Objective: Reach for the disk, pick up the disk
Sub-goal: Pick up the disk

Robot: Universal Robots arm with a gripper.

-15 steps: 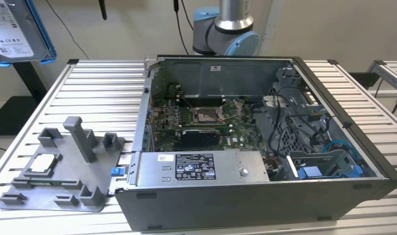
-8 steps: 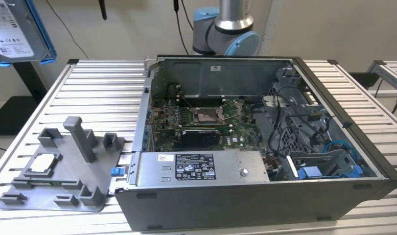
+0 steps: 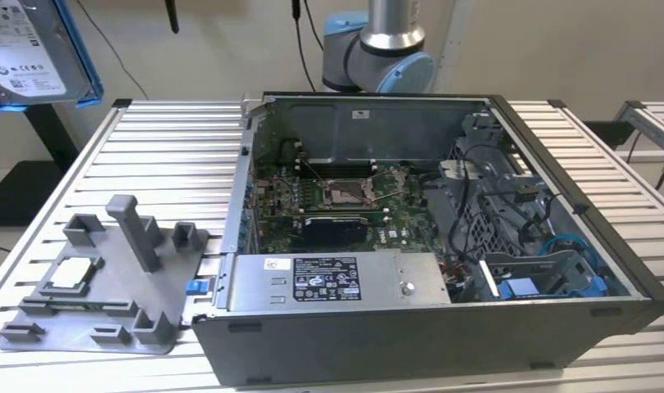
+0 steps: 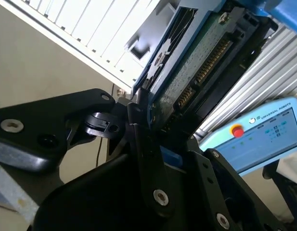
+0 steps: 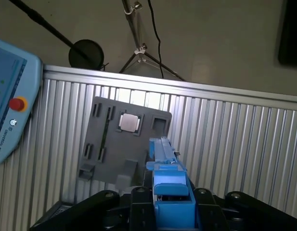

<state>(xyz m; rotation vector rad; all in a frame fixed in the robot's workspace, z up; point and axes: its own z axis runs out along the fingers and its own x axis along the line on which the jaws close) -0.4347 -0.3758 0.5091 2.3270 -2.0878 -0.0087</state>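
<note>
The gripper (image 4: 165, 144) is clamped on the blue-framed edge of the disk (image 4: 196, 62), its fingertips largely hidden by the drive in the second wrist view. In the exterior view the disk (image 3: 31, 49) hangs high above the counter (image 3: 157, 164) at the exterior view's left. It is cut off by the frame edge and well apart from the open computer case (image 3: 419, 344).

Quick headcount from where I'm standing: one disk (image 3: 31, 53); one open computer case (image 3: 419, 348); one grey holder tray (image 3: 119, 291) with one square silver chip (image 3: 70, 274) on it; one robot arm (image 3: 381, 45); one touchscreen pendant (image 5: 8, 110); one ribbed tabletop (image 3: 157, 155), plus a second tabletop (image 3: 654, 119) alongside.
</note>
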